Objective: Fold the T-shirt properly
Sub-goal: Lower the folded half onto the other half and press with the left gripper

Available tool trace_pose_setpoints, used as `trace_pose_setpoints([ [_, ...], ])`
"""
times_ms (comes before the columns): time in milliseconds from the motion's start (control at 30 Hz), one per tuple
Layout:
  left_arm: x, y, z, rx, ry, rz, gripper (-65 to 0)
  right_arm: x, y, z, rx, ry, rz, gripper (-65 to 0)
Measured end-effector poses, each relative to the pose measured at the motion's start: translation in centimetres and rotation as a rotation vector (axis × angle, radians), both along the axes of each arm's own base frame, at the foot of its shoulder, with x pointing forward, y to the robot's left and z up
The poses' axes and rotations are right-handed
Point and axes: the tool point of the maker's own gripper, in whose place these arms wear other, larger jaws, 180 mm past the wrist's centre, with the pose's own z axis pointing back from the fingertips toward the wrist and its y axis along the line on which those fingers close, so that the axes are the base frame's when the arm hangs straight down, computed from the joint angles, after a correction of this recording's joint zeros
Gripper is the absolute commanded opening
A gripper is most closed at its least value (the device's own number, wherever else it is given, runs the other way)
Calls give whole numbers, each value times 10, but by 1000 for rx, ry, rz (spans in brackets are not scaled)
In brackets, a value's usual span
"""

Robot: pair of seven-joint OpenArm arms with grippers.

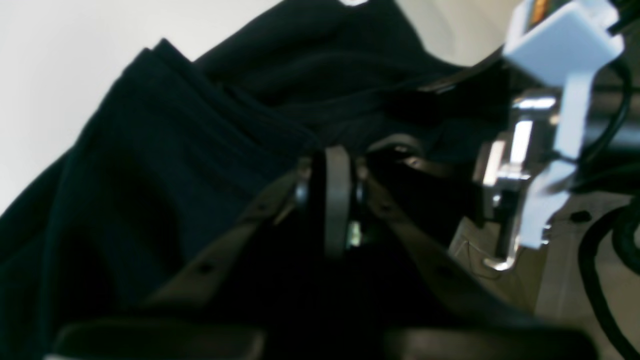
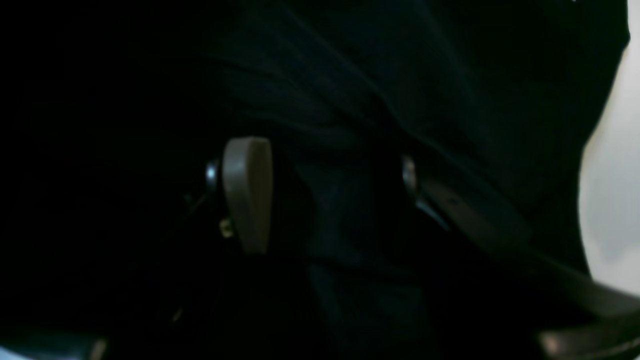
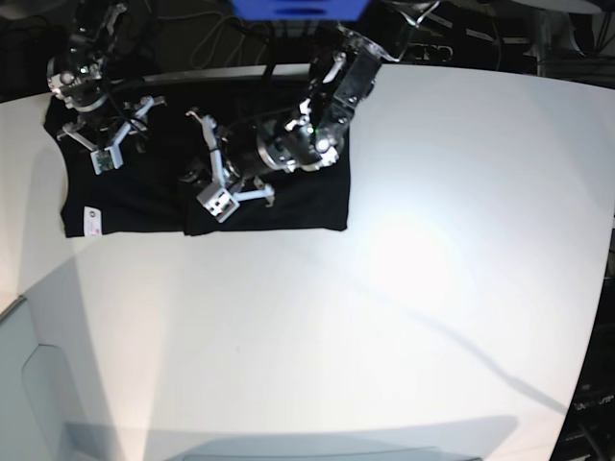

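Note:
The black T-shirt lies flat at the back left of the white table, with its white tag at its front left corner. My left gripper is well above the shirt's middle. In the left wrist view this gripper has its jaws together on a bunched fold of the T-shirt. My right gripper is over the shirt's back left part. In the right wrist view this gripper has its jaws apart, with dark T-shirt cloth between and around them.
Cables and a blue object sit behind the table's back edge. The right arm's white camera mount is close by in the left wrist view. White table stretches to the front and right.

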Motion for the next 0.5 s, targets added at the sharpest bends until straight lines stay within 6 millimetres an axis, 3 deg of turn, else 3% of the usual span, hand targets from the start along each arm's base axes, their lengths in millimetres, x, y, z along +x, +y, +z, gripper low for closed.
trace_pose_setpoints([
  [133,0,0,0,1,0,0,-386,0,0,0,0,0,0,-325],
  [267,1,0,4,-3,-10,1,-256,0,0,0,0,0,0,-325],
  [433,12,1,64,-103,-152,23,-246,0,0,0,0,1,0,-325],
  [500,15,6,77,-130,-184,43,-246,0,2,0,1,1,5,-325],
])
